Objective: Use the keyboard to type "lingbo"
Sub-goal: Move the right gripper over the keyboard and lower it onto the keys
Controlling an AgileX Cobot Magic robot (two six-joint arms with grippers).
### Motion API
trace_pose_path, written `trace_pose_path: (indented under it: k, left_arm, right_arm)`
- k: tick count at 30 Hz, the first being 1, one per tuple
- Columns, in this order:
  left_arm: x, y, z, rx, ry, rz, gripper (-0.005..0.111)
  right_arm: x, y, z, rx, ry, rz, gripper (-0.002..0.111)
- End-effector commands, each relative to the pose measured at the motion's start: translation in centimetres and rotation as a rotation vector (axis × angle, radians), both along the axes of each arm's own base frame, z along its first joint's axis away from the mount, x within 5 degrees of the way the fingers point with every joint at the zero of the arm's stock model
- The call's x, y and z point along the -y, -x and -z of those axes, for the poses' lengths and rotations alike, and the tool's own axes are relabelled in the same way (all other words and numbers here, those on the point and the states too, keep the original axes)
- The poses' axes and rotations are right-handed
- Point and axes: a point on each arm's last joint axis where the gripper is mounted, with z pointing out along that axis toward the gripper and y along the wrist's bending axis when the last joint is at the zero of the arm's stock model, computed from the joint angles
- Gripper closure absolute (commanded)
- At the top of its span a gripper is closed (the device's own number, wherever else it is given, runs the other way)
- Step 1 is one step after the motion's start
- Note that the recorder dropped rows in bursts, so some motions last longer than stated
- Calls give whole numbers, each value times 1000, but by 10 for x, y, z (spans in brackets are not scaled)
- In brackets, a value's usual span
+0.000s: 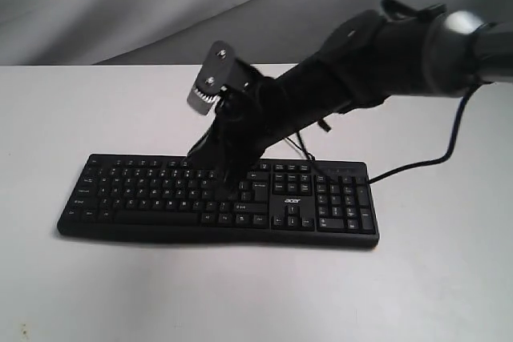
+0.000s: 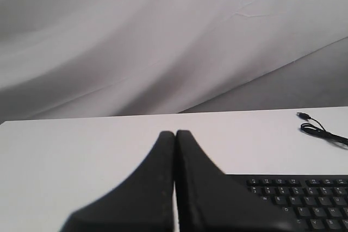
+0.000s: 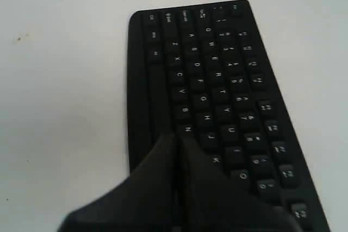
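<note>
The keyboard (image 1: 144, 190) is lying flat on the white table (image 1: 80, 278), wide, black, showing white key legends. Its number pad (image 1: 345, 202) and white acer logo (image 1: 292, 200) are sitting at the right end in the exterior view, and its thin black cable (image 1: 417, 167) is trailing away behind that end

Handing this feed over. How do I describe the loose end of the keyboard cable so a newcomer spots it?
Find the black keyboard on the white table in the left wrist view. On the bare tabletop past its back edge lies a thin black cable, bunched in a small loop. The end is the stubby dark plug sticking out of that loop, thicker than the cable.
</note>
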Motion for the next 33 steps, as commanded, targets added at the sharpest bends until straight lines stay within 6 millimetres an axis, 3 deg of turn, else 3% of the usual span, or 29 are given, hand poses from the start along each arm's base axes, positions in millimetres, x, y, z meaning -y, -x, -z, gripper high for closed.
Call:
trace_pose_path:
  k: [1,5,12,19,33]
  left_arm:
    - [1,0,0,10,0,8,106]
    - [1,0,0,10,0,8,106]
    - [1,0,0,10,0,8,106]
    - [1,0,0,10,0,8,106]
    - [1,0,0,10,0,8,106]
  right_arm:
    - [-18,6,25,34,59,4,108]
    - [-21,-2,42,39,83,36,108]
    - [-24,-22,52,39,122,64,108]
    - [-16,-28,66,18,157,61,108]
    - [-17,-29,76,36,150,27,108]
